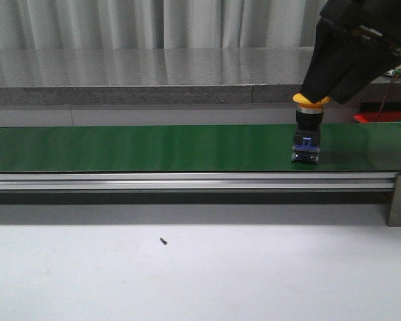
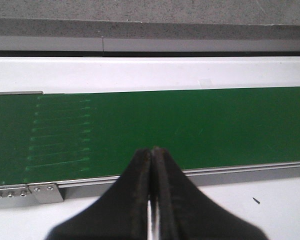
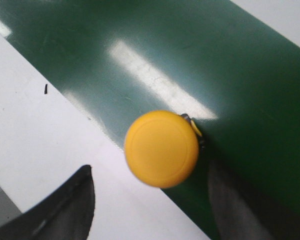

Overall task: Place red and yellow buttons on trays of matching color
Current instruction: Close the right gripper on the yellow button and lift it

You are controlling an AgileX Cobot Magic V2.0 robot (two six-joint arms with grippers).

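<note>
Inspection of the green belt (image 1: 154, 147) finds one yellow button (image 1: 310, 101) standing upright on it toward the right end, its dark body and blue-trimmed base (image 1: 306, 148) resting on the belt surface. The right gripper (image 1: 312, 100) sits directly above the button, the black housing of the arm filling the upper right corner of the front view. From the right wrist view the yellow cap (image 3: 161, 148) lies between two dark fingers (image 3: 65, 210), which stand wide apart on either side; neither is seen pressing the cap, though one sits close beside its edge. The jaws are spread and grip nothing.

The left gripper (image 2: 152, 165) appears only in the left wrist view, its two black fingers pressed together with nothing between them, poised over the near edge of the belt and its metal rail (image 2: 45, 192). A small dark speck (image 1: 163, 241) lies on the pale table (image 1: 200, 274) in front of the belt. A red object (image 1: 381, 117) shows partly behind the belt at the far right; whether it is a tray cannot be told. No yellow tray can be identified with certainty in any view.
</note>
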